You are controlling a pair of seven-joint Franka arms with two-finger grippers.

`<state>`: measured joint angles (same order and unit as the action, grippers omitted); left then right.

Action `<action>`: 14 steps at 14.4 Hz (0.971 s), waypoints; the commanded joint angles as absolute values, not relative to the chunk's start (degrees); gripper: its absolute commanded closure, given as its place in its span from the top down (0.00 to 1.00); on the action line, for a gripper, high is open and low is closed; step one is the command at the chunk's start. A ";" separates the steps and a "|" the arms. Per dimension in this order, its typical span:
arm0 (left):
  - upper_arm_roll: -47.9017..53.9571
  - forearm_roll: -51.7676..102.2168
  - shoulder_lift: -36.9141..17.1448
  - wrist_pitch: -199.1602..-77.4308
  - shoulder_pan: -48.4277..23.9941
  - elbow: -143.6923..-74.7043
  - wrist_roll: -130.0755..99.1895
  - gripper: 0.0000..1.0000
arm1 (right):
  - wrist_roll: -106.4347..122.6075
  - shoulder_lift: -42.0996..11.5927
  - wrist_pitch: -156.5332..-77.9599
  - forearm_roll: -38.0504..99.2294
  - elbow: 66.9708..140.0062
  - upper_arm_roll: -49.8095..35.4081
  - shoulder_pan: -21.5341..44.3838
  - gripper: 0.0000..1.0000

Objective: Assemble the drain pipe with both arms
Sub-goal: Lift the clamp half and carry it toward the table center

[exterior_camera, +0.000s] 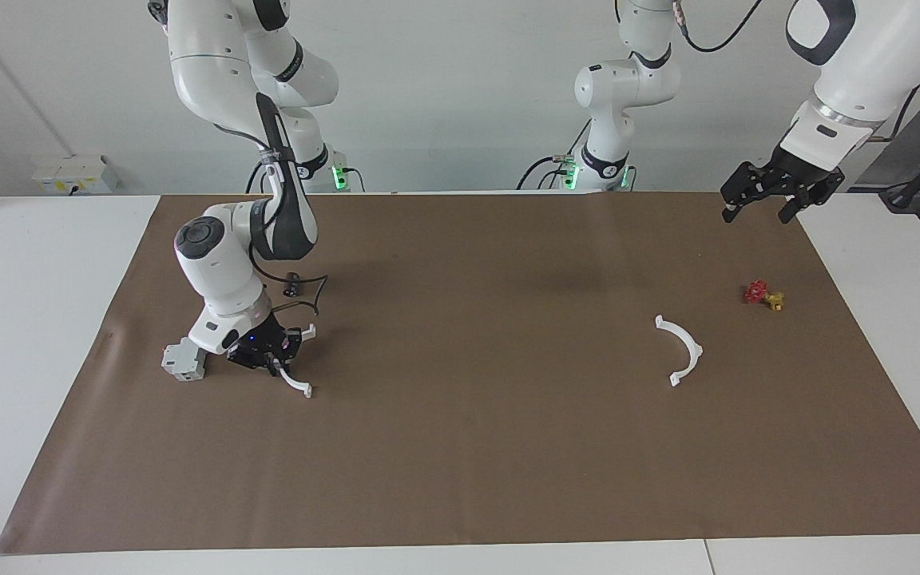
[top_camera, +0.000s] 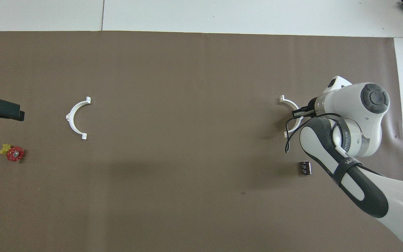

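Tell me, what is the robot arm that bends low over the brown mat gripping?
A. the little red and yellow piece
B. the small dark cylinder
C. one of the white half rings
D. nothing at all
C: the right gripper is shut on a white half ring, whose end sticks out below its fingers.

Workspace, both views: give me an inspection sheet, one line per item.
Surface: brown paper mat on a white table.
Job's things: one white plastic half-ring arc lies free toward the left arm's end; the other arc is in the right end effector.
Clutter: grey-white blocky box; small black cylinder; small red and yellow piece.
Grippers: right end effector shut on its arc; left end effector open, waiting over the mat's edge.
Cables: black cable on the right arm.
Surroundings: white wall.
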<state>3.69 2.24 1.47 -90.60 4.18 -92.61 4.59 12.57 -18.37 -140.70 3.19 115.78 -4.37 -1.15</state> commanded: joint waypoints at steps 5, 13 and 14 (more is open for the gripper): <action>3.87 3.16 2.81 -91.41 4.83 -94.22 5.19 1.00 | 6.00 -17.14 -130.34 3.69 108.90 -6.41 -0.97 0.00; 3.87 3.16 2.81 -91.93 4.75 -94.22 5.19 1.00 | -12.37 -18.72 -133.86 3.52 108.81 -9.49 4.38 0.00; 3.87 3.16 2.81 -91.93 4.75 -94.22 5.19 1.00 | -14.39 -19.07 -134.47 3.43 108.81 -9.58 5.44 0.00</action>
<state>3.69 2.24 1.47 -90.70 4.18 -92.61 4.59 -10.71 -18.10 -133.11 3.22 109.29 -9.13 4.38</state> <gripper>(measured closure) 0.000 0.793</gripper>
